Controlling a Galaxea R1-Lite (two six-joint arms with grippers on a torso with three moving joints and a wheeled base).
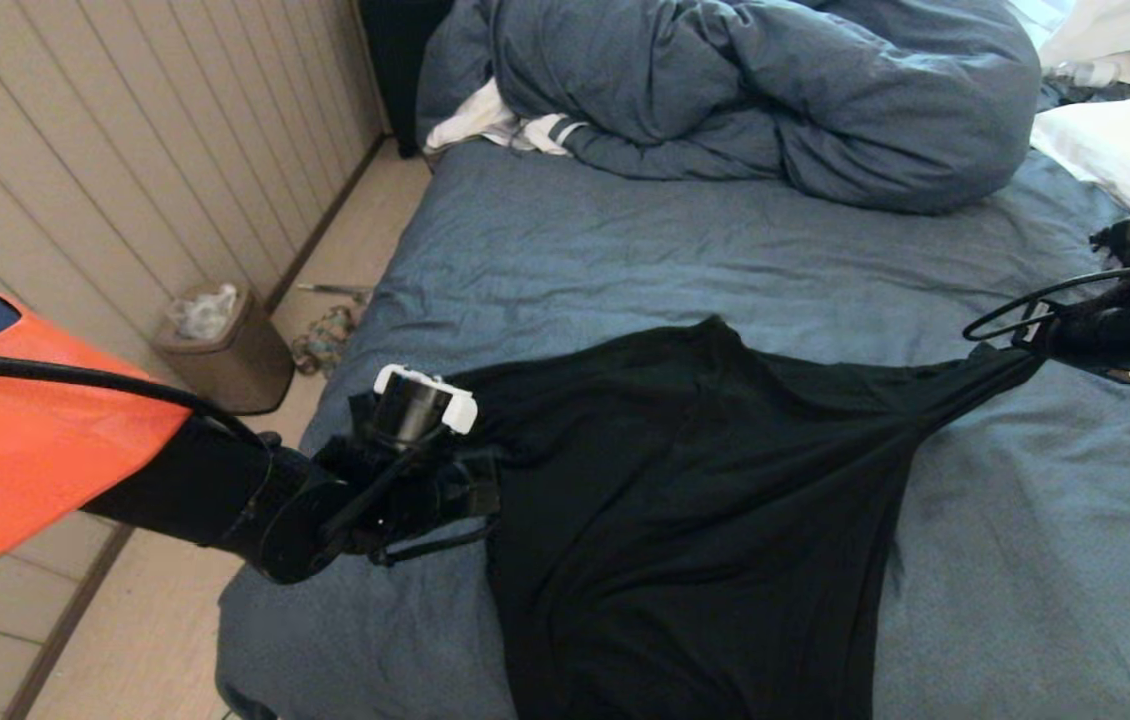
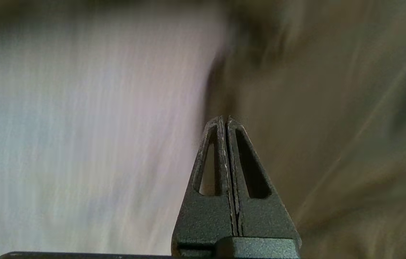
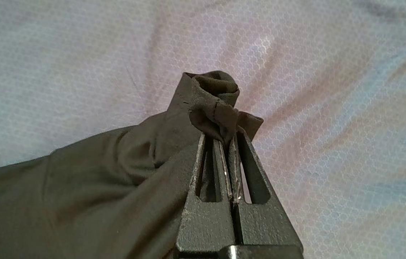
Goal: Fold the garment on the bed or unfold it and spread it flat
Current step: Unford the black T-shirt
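Right now the black garment (image 1: 685,500) lies on the bed (image 1: 645,260), spread over the near half of the sheet and running down to the near edge. Its plain side faces up.

The right gripper (image 3: 230,138) is near the right edge of the bed. Its two fingers are squeezed together on a little bunched bit of the shirt, and a small knot of cloth pokes out past the tips. From that pinch the shirt is pulled into a long tight point that stretches across the sheet toward the right edge.

The left gripper (image 2: 227,120) is at the shirt's other side, close to the left edge of the bed. Its fingers are pressed together with no gap. The left wrist view is smeared, so it is hard to say if any cloth is caught between them; it looks like there may be none. Dark cloth shows on one side of the tips and pale sheet on the other.

At the far edge of the bed sits a bunched blue duvet (image 1: 755,90). A white pillow (image 1: 1125,145) is by the far right corner.
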